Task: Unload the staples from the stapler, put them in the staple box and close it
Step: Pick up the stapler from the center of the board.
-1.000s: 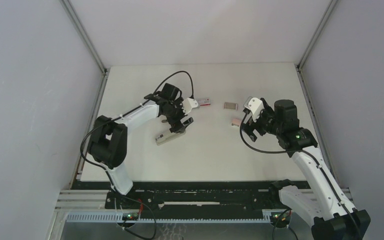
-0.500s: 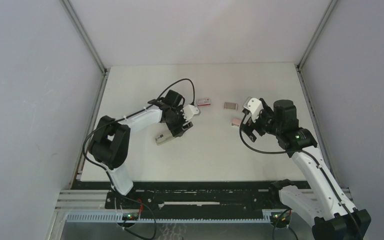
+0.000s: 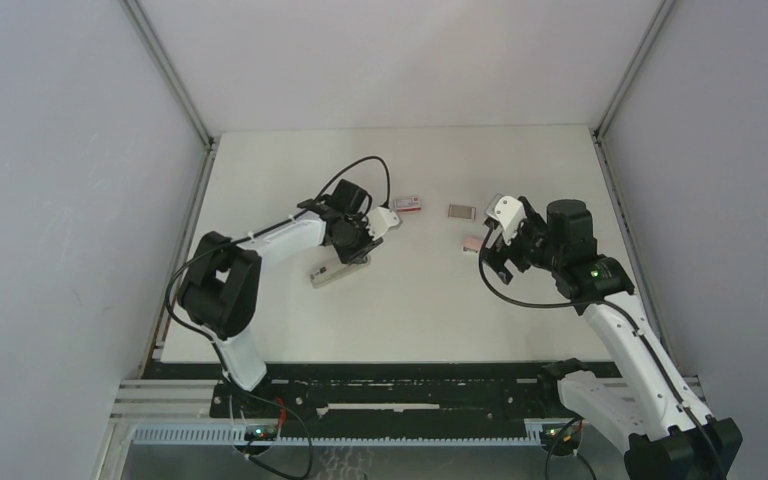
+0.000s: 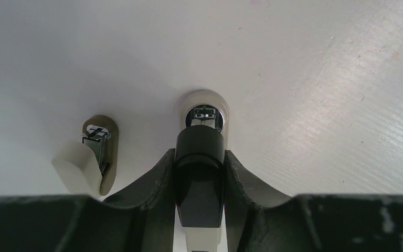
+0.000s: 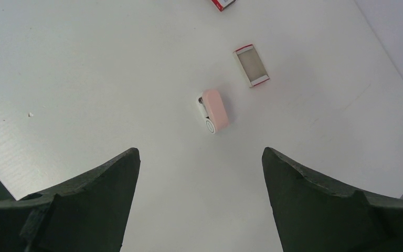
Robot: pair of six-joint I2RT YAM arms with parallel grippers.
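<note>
The stapler [image 3: 327,273] lies on the tabletop [image 3: 410,320], left of centre. The left jaws pinch its black part. I cannot make out the staples. The right jaws are spread wide, near a pink item [image 5: 213,111] and a tray [image 5: 251,65] – touching neither.

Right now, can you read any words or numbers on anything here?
No text can be read.
Red-and-white box: print too small to read.
Tray: no words show.
Pink item: only a small round mark, no letters.
Stapler in the left fingers: none shows.
</note>
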